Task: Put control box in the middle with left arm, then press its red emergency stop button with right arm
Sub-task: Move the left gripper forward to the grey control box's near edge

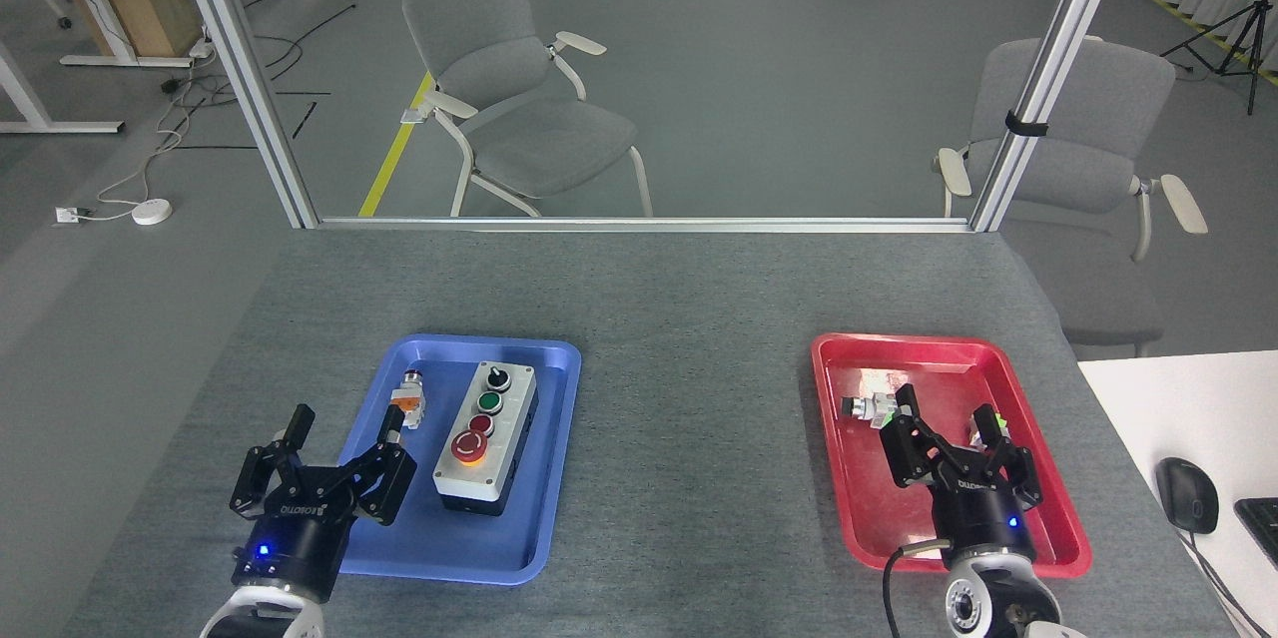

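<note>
The control box (487,439) lies lengthwise in the blue tray (554,388), light grey on top with a black base. Its row runs from a black knob at the far end to the red emergency stop button (468,447) at the near end. My left gripper (347,425) stands open at the tray's near left corner, to the left of the box and apart from it. My right gripper (949,409) is open over the red tray (849,498), holding nothing. The middle (689,438), bare grey cloth, lies between the two trays.
A small white-and-orange switch part (410,397) lies in the blue tray left of the box. Small parts (867,406) sit in the red tray near my right fingers. A white desk with a black mouse (1188,494) adjoins the table on the right. Two grey chairs stand beyond the far edge.
</note>
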Robot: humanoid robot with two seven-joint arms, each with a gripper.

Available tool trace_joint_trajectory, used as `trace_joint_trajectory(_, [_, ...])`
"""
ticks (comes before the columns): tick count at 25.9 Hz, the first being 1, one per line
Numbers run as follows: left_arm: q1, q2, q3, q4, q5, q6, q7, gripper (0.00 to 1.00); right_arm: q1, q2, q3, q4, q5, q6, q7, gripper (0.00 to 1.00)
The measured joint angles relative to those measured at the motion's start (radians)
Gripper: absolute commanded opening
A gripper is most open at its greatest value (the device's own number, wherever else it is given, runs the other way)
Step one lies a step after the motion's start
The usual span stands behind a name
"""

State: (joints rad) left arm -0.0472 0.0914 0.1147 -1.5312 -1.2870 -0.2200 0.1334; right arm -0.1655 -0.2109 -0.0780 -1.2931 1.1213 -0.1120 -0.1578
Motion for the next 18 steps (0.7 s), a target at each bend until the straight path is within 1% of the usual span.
trace_joint_trajectory(9, [0.005, -0.012, 0.0, -0.01, 0.004, 0.0, 0.01, 0.99, -0.001, -0.007, -0.003, 0.0, 0.0, 0.0, 0.0, 1.0])
trace_joint_trajectory(13, [0.011, -0.026, 0.0, -0.023, 0.052, -0.002, 0.012, 0.99, 0.001, -0.008, -0.001, 0.0, 0.0, 0.001, 0.003, 1.0])
trace_joint_trajectory(15, [0.019, -0.032, 0.0, -0.028, 0.082, -0.017, 0.013, 0.99, 0.002, -0.007, -0.001, 0.0, 0.0, 0.0, 0.003, 1.0])
trace_joint_trajectory(18, [0.043, -0.034, -0.001, -0.035, 0.101, -0.066, 0.014, 0.99, 0.003, -0.008, 0.0, 0.0, 0.0, -0.001, 0.003, 1.0])
